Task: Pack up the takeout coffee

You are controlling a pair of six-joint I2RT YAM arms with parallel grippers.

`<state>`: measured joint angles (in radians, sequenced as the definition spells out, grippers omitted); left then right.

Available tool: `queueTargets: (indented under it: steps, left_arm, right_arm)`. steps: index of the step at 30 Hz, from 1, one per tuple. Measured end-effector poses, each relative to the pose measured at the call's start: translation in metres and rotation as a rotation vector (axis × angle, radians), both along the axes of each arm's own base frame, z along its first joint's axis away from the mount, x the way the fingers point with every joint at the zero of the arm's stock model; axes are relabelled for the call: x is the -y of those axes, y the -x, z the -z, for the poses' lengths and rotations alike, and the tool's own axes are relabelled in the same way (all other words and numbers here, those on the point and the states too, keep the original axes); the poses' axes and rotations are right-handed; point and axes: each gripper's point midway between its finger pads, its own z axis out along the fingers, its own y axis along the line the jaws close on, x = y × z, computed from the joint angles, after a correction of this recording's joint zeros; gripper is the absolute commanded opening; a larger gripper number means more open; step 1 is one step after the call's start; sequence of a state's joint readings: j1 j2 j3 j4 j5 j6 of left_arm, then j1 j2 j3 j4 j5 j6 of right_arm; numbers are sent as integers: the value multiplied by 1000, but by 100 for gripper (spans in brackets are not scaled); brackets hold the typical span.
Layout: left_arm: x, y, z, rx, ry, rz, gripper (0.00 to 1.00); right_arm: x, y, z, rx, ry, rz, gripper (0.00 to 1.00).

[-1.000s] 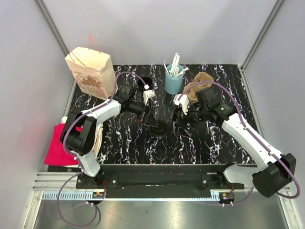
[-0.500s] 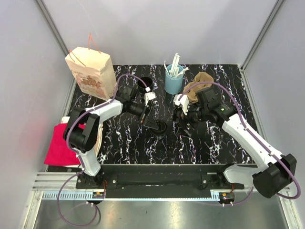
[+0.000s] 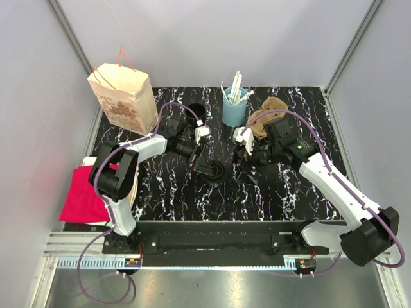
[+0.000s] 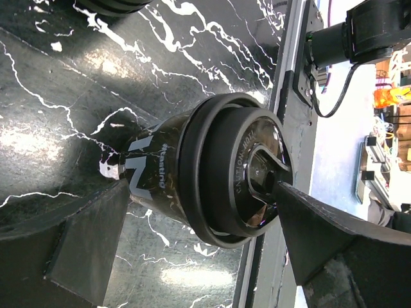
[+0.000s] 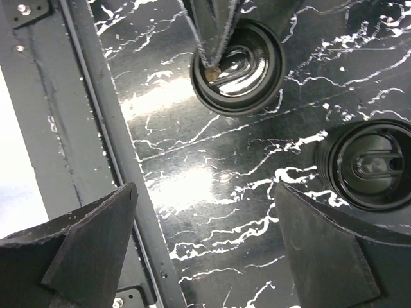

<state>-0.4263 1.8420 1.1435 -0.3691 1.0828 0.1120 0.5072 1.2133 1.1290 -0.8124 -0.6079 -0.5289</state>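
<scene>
1. Black marbled table (image 3: 167, 192): fills the middle of the top view.
2. Printed paper bag (image 3: 122, 96): upright at upper left of the table, mouth open. Presumably the packing destination. Nothing can be seen in it.
3. Red cloth (image 3: 80, 196): on the table's front left corner.
4. Left gripper (image 3: 207, 163): centre of the top view, fingers spread to either side of the coffee. One tip is at the lid rim, the other beside the cup wall. No firm clamp is evident.
5. Right gripper (image 5: 205, 192): right of centre, fingers wide apart over bare table, holding nothing.
6. Light-blue cup (image 3: 234, 110): upper centre, holding white straws.
7. Takeout coffee (image 4: 237, 170): standing on the table at centre, lid on, well apart from the bag.
8. Second lidded black cup (image 5: 366, 165): right edge of the right wrist view.
9. Lidless black cup (image 3: 196, 110): upper centre.

Status: early. The grasp is being set. Gripping, lifting, carrying and lowering into the bag all appear outstanding.
</scene>
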Motion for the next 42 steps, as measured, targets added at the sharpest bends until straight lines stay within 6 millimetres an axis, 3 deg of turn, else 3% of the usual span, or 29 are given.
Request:
queueTargets:
  steps: [15, 25, 26, 28, 33, 42]
  left_arm:
    - [-2, 1, 5, -56, 19, 2, 96]
    - [-2, 3, 5, -87, 21, -2, 89]
    - [-2, 3, 5, -88, 21, -3, 89]
    - [-1, 2, 5, -90, 21, -4, 88]
    - [0, 1, 5, -100, 23, -5, 84]
    - [1, 0, 4, -109, 25, -7, 82]
  right_arm:
    - [-14, -1, 11, -96, -31, -28, 86]
    - [-30, -44, 11, -229, -123, 25, 68]
    - [-30, -48, 14, -260, -135, 32, 61]
    - [-33, -57, 19, -322, -162, 40, 58]
    - [-38, -77, 37, -468, -207, 61, 55]
    - [-47, -84, 55, -604, -242, 50, 48]
